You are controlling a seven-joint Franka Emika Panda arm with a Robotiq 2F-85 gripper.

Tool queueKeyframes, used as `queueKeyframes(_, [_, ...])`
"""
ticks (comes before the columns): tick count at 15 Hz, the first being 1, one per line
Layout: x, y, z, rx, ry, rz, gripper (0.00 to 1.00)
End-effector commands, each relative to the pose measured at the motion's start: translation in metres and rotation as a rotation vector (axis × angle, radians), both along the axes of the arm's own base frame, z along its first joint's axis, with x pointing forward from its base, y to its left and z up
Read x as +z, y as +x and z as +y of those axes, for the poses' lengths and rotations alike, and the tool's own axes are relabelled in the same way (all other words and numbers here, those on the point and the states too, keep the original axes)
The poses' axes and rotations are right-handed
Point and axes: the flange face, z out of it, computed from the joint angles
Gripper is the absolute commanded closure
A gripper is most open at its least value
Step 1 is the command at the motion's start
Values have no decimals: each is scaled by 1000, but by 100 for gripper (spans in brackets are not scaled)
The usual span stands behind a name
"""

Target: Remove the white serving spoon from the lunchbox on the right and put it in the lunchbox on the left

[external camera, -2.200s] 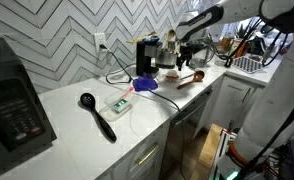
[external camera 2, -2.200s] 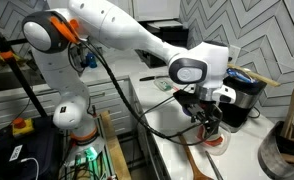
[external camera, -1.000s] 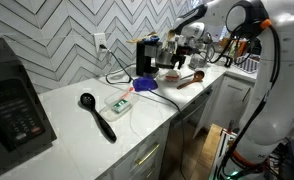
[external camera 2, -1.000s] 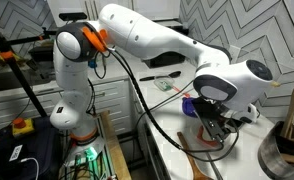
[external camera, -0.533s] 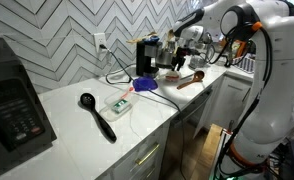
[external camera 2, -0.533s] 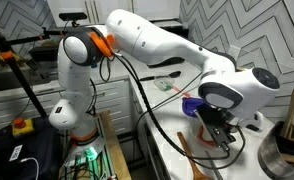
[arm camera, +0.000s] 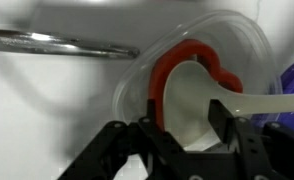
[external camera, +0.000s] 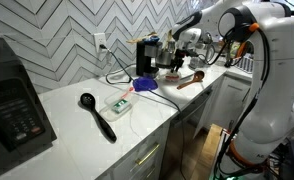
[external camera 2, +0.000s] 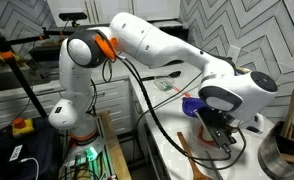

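In the wrist view a clear lunchbox with a red ring inside lies on the white counter. A white serving spoon [arm camera: 199, 98] lies in it, with its handle reaching out to the right. My gripper [arm camera: 187, 126] is partly open, with one black finger on each side of the spoon's bowl, just above it. In both exterior views the gripper [external camera: 183, 58] [external camera 2: 220, 137] points down over this lunchbox [external camera: 174, 73] at the counter's far end. A blue lunchbox [external camera: 143, 84] [external camera 2: 192, 104] sits next to it.
A wooden spoon [external camera: 190, 78] [external camera 2: 188, 152] lies beside the clear lunchbox. A black ladle [external camera: 97, 115] and a small box [external camera: 119, 104] lie mid-counter. A coffee maker [external camera: 147, 54] stands by the wall and a microwave [external camera: 12, 105] at the near end. A dark pot [external camera 2: 285, 150] stands close by.
The arm has swung over and come down onto the clear lunchbox. In the last half second it barely moves. The jaws have partly closed.
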Motion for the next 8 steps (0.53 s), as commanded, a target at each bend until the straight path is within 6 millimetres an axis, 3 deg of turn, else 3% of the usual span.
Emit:
queueKeyframes(1, [-6, 2, -5, -12, 2, -19, 67])
queueKeyframes(3, [-6, 1, -4, -9, 3, -19, 71])
queueKeyframes(6, [-2, 1, -2, -2, 8, -25, 95])
queueKeyframes(8, [3, 0, -1, 6, 18, -26, 100])
